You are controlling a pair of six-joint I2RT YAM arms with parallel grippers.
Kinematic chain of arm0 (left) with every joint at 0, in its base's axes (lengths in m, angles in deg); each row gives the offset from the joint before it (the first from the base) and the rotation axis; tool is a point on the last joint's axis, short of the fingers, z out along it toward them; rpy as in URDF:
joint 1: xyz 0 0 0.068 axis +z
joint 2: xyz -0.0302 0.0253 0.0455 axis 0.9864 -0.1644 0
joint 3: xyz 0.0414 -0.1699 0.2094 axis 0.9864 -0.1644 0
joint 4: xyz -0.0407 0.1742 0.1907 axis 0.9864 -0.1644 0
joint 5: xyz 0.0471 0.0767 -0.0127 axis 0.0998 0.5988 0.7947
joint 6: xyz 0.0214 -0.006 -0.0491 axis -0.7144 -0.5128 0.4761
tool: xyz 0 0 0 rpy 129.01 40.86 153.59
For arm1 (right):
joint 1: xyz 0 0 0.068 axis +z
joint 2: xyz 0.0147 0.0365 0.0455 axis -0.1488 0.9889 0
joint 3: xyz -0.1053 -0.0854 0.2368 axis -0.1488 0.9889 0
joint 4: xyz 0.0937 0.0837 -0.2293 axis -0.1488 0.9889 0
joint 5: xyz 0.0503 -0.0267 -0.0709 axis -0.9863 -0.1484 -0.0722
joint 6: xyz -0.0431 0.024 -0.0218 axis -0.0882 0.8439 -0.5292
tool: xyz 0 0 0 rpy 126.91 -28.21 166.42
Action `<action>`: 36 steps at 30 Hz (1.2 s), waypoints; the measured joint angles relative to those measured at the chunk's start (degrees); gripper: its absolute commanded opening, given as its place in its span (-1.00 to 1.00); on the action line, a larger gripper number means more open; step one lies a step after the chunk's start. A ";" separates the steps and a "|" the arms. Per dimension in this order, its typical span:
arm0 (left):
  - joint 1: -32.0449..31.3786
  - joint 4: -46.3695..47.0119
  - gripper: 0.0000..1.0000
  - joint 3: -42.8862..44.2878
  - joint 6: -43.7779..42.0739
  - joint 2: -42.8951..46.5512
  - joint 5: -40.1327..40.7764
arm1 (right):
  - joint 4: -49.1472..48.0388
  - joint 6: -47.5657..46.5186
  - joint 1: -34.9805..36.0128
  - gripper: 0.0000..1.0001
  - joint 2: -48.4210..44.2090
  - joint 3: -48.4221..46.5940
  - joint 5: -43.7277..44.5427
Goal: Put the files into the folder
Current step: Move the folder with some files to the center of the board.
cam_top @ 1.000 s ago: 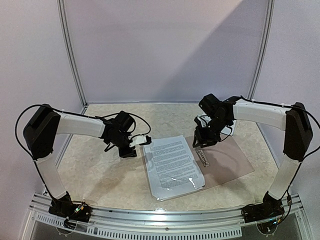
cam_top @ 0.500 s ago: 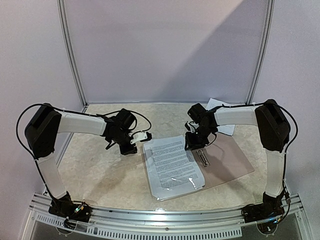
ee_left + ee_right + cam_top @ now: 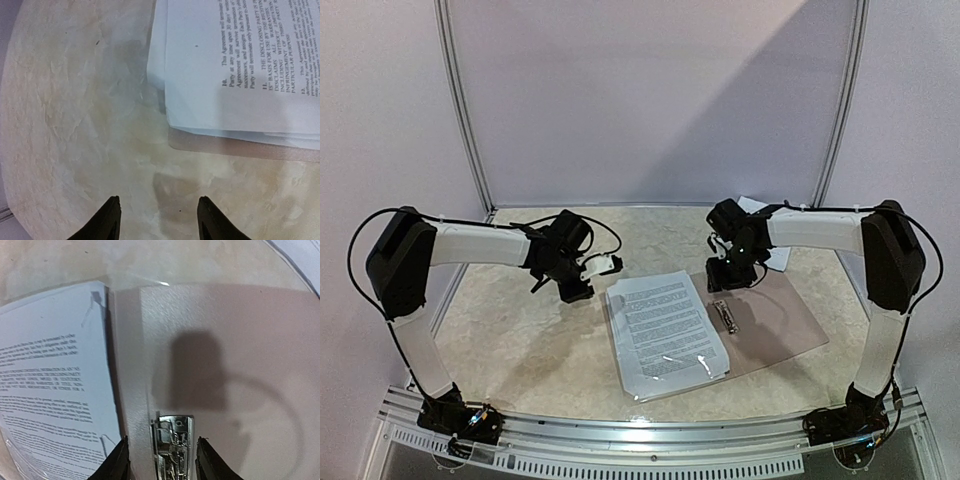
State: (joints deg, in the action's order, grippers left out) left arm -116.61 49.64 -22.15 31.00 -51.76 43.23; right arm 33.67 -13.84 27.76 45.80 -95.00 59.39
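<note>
The folder (image 3: 782, 322) lies open on the table, its tan-brown cover (image 3: 235, 365) to the right and a clear plastic edge (image 3: 225, 145) showing on the left. The files (image 3: 663, 328), white sheets of black print, lie stacked on its left half (image 3: 50, 390) (image 3: 240, 65). A shiny metal clip (image 3: 172, 445) sits on the spine. My right gripper (image 3: 162, 460) (image 3: 725, 285) is open, its fingers astride the clip without touching it. My left gripper (image 3: 159, 217) (image 3: 578, 292) is open over bare table, just left of the stack's far corner.
One more white sheet (image 3: 762, 214) lies at the back right, partly behind the right arm, with its corner (image 3: 305, 255) visible beyond the folder. The table (image 3: 520, 340) is marbled beige, walled by white panels.
My right gripper has drawn back to the right from the stack's edge and now stands over the clip, jaws wider. The left gripper has shifted slightly toward the back.
</note>
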 measured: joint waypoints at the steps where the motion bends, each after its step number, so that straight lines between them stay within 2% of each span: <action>1: 0.00 -0.13 0.09 0.00 0.00 0.00 0.13 | 0.74 -0.04 0.02 -0.33 0.11 0.26 0.68; 6: 0.17 -0.31 0.10 -0.81 -0.07 1.05 0.55 | 2.86 -0.63 0.35 -0.50 0.52 2.14 1.90; 25: 0.66 -1.51 0.11 -1.95 -0.04 1.73 0.55 | 4.44 -3.21 4.04 -0.67 3.58 1.66 3.26; 36: 1.90 -3.15 0.12 -2.43 -0.09 6.27 0.55 | 5.20 -5.95 6.32 -0.83 5.07 0.48 2.64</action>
State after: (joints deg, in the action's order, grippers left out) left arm -114.71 46.49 -24.58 30.91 -45.49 43.78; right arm 38.87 -19.78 34.07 50.87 -94.52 62.03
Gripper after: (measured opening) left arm 0.555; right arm 0.128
